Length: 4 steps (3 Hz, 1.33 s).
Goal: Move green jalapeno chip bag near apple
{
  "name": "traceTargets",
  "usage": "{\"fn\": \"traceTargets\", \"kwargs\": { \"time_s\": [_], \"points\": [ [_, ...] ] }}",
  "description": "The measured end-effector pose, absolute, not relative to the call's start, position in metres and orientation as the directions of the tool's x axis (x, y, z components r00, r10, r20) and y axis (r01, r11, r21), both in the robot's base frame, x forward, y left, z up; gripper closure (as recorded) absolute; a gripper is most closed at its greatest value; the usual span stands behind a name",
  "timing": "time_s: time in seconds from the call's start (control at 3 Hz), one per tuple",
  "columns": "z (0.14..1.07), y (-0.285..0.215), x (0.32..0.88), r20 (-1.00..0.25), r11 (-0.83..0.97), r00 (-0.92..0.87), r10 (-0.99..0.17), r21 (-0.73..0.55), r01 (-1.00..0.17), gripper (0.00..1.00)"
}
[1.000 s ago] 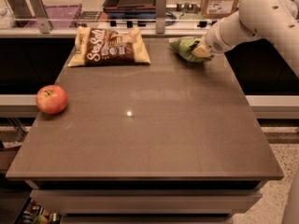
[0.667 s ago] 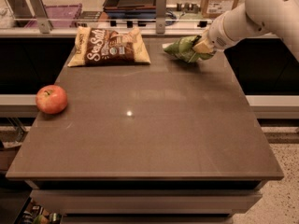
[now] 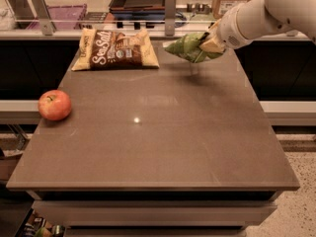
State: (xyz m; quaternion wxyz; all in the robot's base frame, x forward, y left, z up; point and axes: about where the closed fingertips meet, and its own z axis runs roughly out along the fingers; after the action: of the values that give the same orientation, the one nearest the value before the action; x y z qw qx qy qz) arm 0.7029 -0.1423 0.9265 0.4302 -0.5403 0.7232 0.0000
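gripper (image 3: 211,44) has lifted green jalapeno chip bag (image 3: 187,47) leftward off table (image 3: 163,147)

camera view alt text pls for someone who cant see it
The robot's hand holds a green chip bag just above the far right of a brown table. A red apple sits near the left edge, and a larger Sea Salt bag lies at the back.

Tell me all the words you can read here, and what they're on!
"Sea Salt": on the tan-and-brown chip bag at the back of the table.
Smaller print on that bag: too blurred to read.
The green jalapeno chip bag, held above the table's back right by the gripper: no readable words.
The apple: no words.
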Motion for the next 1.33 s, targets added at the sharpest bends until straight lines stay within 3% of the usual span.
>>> {"fn": "traceTargets", "kwargs": {
  "time_s": [1.33],
  "points": [
    [0.930,-0.050,0.626,-0.609,0.269,0.086,-0.789,-0.466,-0.843,1.00]
  ]
}}
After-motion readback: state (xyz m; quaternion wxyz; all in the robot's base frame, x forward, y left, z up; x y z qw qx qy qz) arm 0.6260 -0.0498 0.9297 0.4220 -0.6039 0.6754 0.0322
